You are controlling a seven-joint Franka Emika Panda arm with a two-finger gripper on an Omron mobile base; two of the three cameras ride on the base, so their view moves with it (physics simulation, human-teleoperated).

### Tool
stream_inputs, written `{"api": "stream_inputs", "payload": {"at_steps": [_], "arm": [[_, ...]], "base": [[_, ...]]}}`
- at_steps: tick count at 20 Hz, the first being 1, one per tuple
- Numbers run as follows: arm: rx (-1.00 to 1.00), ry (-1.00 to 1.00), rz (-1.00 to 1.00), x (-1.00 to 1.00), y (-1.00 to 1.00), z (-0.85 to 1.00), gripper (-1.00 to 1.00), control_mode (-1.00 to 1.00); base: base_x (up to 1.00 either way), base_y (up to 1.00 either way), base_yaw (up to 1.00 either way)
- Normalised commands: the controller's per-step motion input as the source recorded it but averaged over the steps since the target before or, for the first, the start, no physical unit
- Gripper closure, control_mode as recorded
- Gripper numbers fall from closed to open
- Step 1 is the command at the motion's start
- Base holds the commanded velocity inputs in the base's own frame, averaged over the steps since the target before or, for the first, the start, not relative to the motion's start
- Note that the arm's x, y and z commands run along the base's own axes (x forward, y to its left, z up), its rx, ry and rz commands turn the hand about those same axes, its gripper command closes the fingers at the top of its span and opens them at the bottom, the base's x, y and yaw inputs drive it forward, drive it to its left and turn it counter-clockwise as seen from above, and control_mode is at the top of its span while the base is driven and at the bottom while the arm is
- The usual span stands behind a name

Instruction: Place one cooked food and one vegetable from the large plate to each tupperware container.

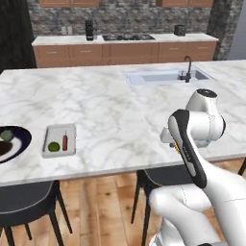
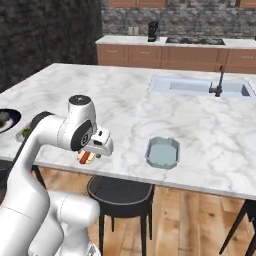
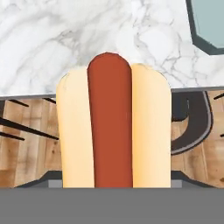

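Note:
A hot dog (image 3: 113, 127), a red sausage in a pale bun, sits lengthwise between the jaws of my gripper (image 2: 89, 155), which is shut on it. In the right base view the hot dog (image 2: 86, 158) hangs over the island's front edge, left of the grey-green tupperware tub (image 2: 162, 152), which looks empty. A corner of that tub (image 3: 210, 22) shows in the hand view. The rectangular light-grey tupperware tray (image 1: 72, 129) holds a green vegetable (image 1: 54, 146) and a reddish sausage (image 1: 65, 141). The large dark-rimmed plate (image 1: 21, 137) lies at the far left with a green piece (image 1: 6, 135) and dark food (image 1: 4, 149).
A sink (image 1: 166, 76) with a dark faucet (image 1: 188, 69) is set into the far side of the marble island (image 1: 110, 101). Dark stools (image 2: 120, 192) stand under the island's front edge. A back counter (image 1: 125, 48) with a stove runs along the wall.

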Motion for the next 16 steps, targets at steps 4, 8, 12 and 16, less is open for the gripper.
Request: {"api": "stream_inputs", "payload": {"at_steps": [4,8,12,16], "arm": [[0.00,0.00,0.00,0.00,0.00,0.00,1.00,1.00],[0.00,0.00,0.00,0.00,0.00,0.00,1.00,1.00],[0.00,0.00,0.00,0.00,0.00,0.00,1.00,1.00],[0.00,0.00,0.02,0.01,-0.01,0.00,1.00,-1.00]], "base": [[0.20,-1.00,0.02],[0.30,-0.73,0.00],[0.46,-0.33,0.00],[0.10,-0.05,0.00]]}}
